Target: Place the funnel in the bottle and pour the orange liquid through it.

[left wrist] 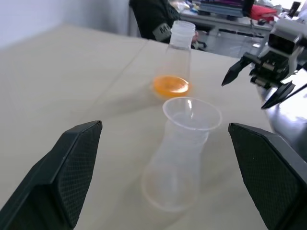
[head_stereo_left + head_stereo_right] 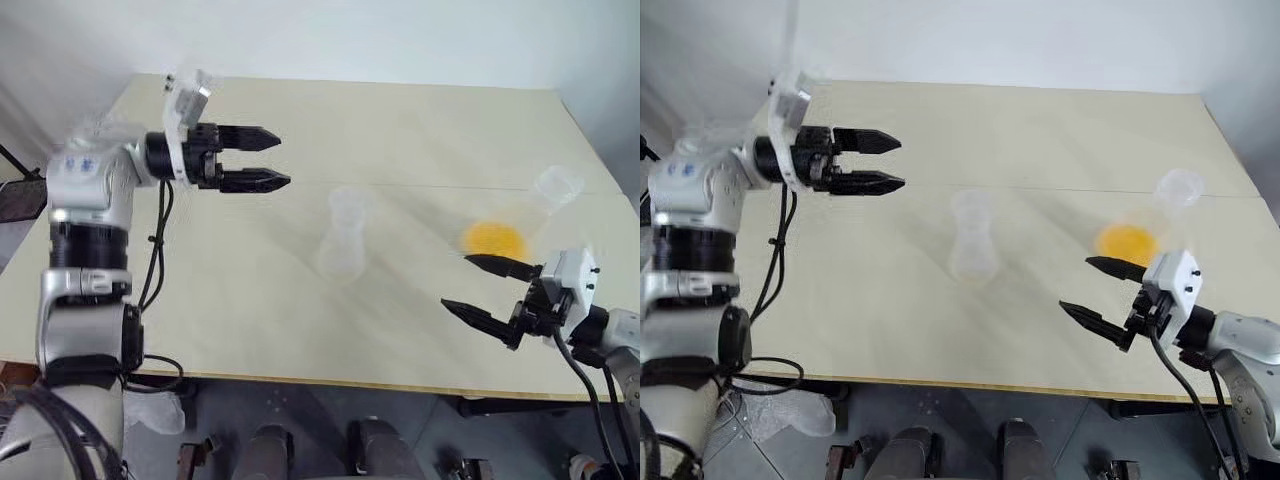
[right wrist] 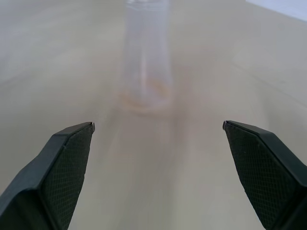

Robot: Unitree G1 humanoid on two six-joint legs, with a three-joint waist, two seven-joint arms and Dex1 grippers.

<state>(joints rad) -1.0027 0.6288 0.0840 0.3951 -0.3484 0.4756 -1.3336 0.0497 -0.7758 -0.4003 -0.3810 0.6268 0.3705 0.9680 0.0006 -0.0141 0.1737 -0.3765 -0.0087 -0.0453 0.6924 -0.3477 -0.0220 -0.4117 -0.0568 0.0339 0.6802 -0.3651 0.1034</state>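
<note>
Nearest the front edge of the pale counter (image 2: pixel 250 320), the right gripper (image 2: pixel 487 290) hangs released, its two black fingers spread wide and holding nothing, pointing toward the robot's left across the counter top. Just beyond its upper finger stands the flask holding the orange liquid (image 2: pixel 494 239): a clear container (image 2: pixel 535 205) on the right side of the counter, its wide base on the surface and its narrow, open neck pointing up. The liquid is a small pool in that base.

Near the middle of the counter stands the bottle (image 2: pixel 342 245), upright, long axis vertical, wide rounded base on the surface. The funnel (image 1: pixel 192 114) sits in its neck, wide round mouth facing up, spout down inside. Both look empty. Bare counter lies between bottle and orange liquid, well apart, with nothing between them.

Farther back on the left, the left gripper (image 2: pixel 265 160) hovers above the counter, fingers apart and empty, pointing level toward the right, well clear of the bottle.
</note>
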